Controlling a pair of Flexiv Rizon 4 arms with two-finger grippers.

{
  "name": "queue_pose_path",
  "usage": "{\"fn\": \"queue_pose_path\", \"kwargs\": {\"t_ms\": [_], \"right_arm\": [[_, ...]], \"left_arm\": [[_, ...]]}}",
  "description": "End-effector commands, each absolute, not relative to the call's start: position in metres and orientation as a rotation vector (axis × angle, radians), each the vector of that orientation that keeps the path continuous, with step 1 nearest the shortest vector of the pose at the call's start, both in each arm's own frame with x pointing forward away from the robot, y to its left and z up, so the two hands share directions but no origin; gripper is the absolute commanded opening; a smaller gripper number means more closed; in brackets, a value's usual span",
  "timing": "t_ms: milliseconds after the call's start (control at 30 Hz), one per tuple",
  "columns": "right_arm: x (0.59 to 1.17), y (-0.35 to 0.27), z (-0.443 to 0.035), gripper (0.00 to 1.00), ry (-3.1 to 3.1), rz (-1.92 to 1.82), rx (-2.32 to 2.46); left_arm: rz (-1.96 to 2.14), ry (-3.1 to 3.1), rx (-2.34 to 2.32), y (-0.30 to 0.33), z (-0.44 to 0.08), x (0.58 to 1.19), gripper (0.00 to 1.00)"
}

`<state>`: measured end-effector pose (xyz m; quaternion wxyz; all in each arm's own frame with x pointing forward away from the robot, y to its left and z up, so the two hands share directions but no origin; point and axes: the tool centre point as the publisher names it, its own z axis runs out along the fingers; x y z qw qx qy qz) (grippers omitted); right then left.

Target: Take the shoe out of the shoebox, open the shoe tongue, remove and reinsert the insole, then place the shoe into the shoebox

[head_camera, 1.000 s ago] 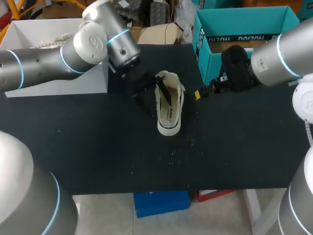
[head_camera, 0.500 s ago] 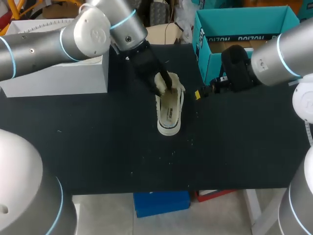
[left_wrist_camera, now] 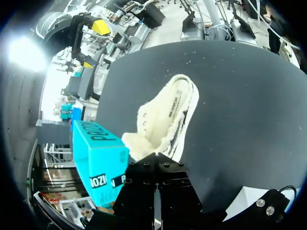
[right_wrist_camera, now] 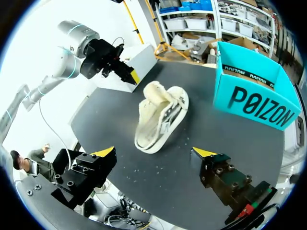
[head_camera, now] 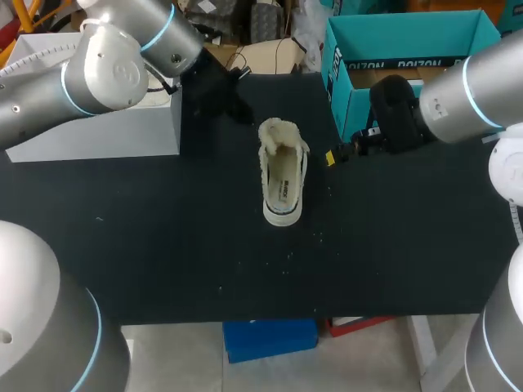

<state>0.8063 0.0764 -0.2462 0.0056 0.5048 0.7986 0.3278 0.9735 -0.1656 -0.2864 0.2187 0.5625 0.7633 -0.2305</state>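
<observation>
- Right wrist view: the right end effector (right_wrist_camera: 154, 152) gapes wide and holds nothing, with the shoe (right_wrist_camera: 158, 115) just ahead of it.
- The left end effector (left_wrist_camera: 156, 160) has its fingers pressed together with nothing between them, near the bench's (head_camera: 163, 245) far edge.
- The shoe sits on its sole mid-bench, outside the teal shoebox (head_camera: 339, 61) at the far right corner.

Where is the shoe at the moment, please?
In the head view the shoe stands upright near the middle of the black table, outside and left of the teal shoebox.
</observation>
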Motion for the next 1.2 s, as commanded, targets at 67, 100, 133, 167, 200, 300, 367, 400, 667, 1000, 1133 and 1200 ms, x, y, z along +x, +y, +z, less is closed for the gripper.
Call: {"fn": "queue_pose_path", "kwargs": {"t_ms": [67, 100, 133, 167, 200, 300, 367, 400, 667, 1000, 1133, 1200], "right_arm": [[0.807, 0.077, -0.246, 1.00, 2.500, 1.024, 1.582], [0.807, 0.077, -0.246, 1.00, 2.500, 1.024, 1.582], [0.807, 0.077, -0.246, 1.00, 2.500, 1.024, 1.582], [0.807, 0.077, -0.246, 1.00, 2.500, 1.024, 1.582], [0.807, 0.077, -0.246, 1.00, 2.500, 1.024, 1.582], [0.807, 0.077, -0.246, 1.00, 2.500, 1.024, 1.582], [0.807, 0.077, -0.246, 1.00, 2.500, 1.024, 1.582], [0.807, 0.077, -0.246, 1.00, 2.500, 1.024, 1.582], [0.807, 0.077, -0.246, 1.00, 2.500, 1.024, 1.582], [0.807, 0.077, -0.246, 1.00, 2.500, 1.024, 1.582], [0.807, 0.077, -0.246, 1.00, 2.500, 1.024, 1.582], [0.807, 0.077, -0.246, 1.00, 2.500, 1.024, 1.582]], "left_arm": [[-0.640, 2.154, 1.600, -0.186, -0.293, 1.016, 0.00], [-0.646, 2.157, 1.603, -0.189, -0.294, 1.023, 0.00], [-0.649, 2.158, 1.604, -0.191, -0.295, 1.027, 0.00], [-0.661, 2.158, 1.615, -0.196, -0.297, 1.035, 0.00], [-0.682, 2.160, 1.625, -0.199, -0.298, 1.040, 0.00], [-0.760, 2.140, 1.677, -0.215, -0.306, 1.049, 0.00], [-0.858, 2.112, 1.730, -0.227, -0.312, 1.050, 0.00], [-0.870, 2.124, 1.747, -0.233, -0.316, 1.047, 0.00], [-0.977, 2.124, 1.876, -0.254, -0.326, 1.019, 0.00], [-0.986, 2.139, 1.997, -0.248, -0.332, 0.981, 0.00], [-0.994, 2.140, 2.029, -0.251, -0.339, 0.972, 0.00], [-1.002, 2.147, 2.040, -0.252, -0.345, 0.969, 0.00]]}}
